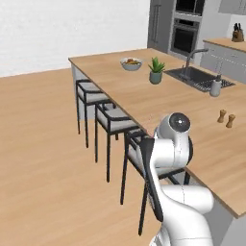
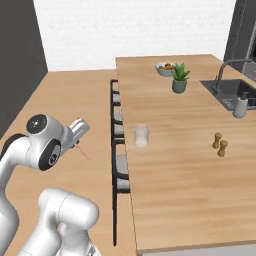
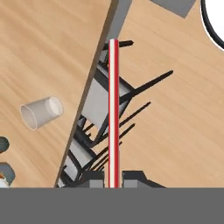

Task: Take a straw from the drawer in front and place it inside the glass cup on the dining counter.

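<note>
My gripper (image 3: 113, 178) is shut on the straw (image 3: 113, 109), a thin red-and-white stick that points straight away from the fingers. In the right base view the gripper (image 2: 76, 144) hangs over the floor, left of the stools, and the straw (image 2: 83, 153) pokes down and to the right. The glass cup (image 2: 141, 135) stands upright near the left edge of the dining counter (image 2: 175, 170), well apart from the gripper. The hand view has the glass cup (image 3: 41, 112) to the left of the straw, on the dining counter (image 3: 39, 52). The drawer is out of view.
A row of black stools (image 2: 118, 131) lines the counter edge between the gripper and the cup. On the counter stand two brown shakers (image 2: 220, 144), a potted plant (image 2: 179, 79), a fruit bowl (image 2: 165, 68), a sink (image 2: 235, 92) and a soap bottle (image 2: 240, 106).
</note>
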